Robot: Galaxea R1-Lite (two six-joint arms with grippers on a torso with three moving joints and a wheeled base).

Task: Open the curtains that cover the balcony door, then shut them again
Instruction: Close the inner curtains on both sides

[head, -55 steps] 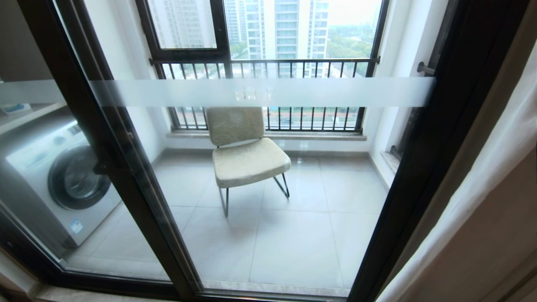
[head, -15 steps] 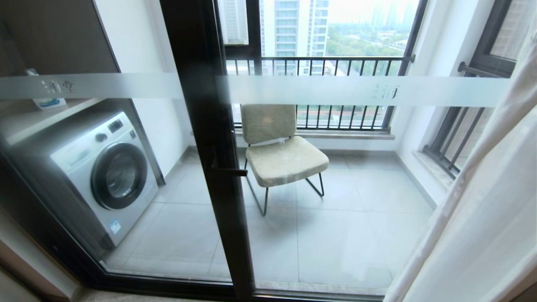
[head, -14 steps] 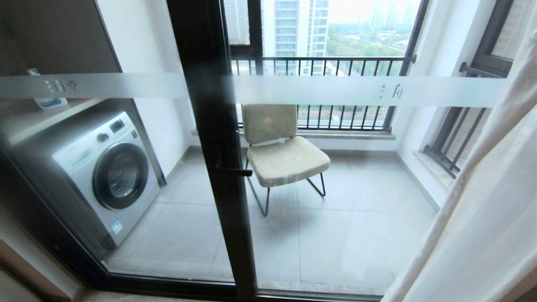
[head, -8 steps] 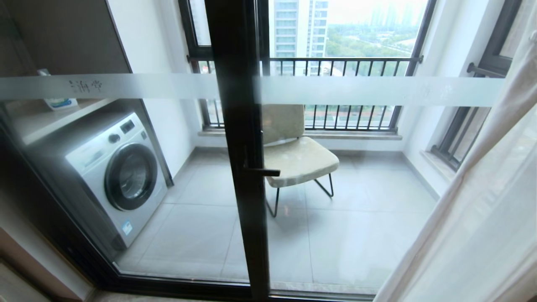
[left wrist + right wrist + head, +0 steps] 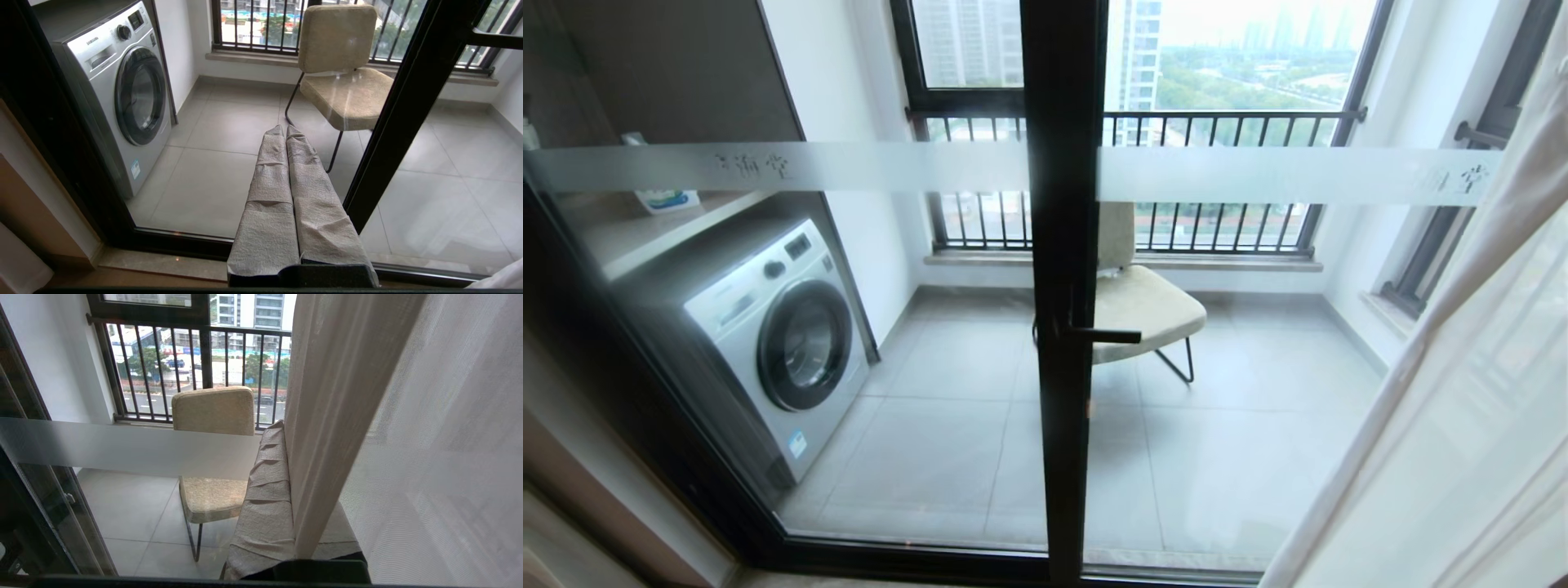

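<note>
The balcony door (image 5: 1062,204) is shut, its black centre post and small handle (image 5: 1104,335) in the middle of the head view, with a frosted band across both panes. The curtains (image 5: 1462,425) hang at the right: a cream edge and a sheer white layer over the right pane's far side. In the right wrist view my right gripper (image 5: 283,430) is shut on the curtains (image 5: 339,396), the cream fold running down between its cloth-wrapped fingers (image 5: 265,477). My left gripper (image 5: 284,130) is shut and empty, pointing at the glass beside the door post (image 5: 408,102). Neither gripper shows in the head view.
Behind the glass stand a washing machine (image 5: 784,351) at the left, a beige chair (image 5: 1147,306) in the middle and a dark railing (image 5: 1217,118) at the back. A shelf with a bottle (image 5: 666,200) sits above the machine. The door sill (image 5: 163,263) runs below my left gripper.
The whole view has shifted along the door, so the centre post now stands further right in the picture. The curtain's edge kept its place in the picture and covers more of the right pane.
</note>
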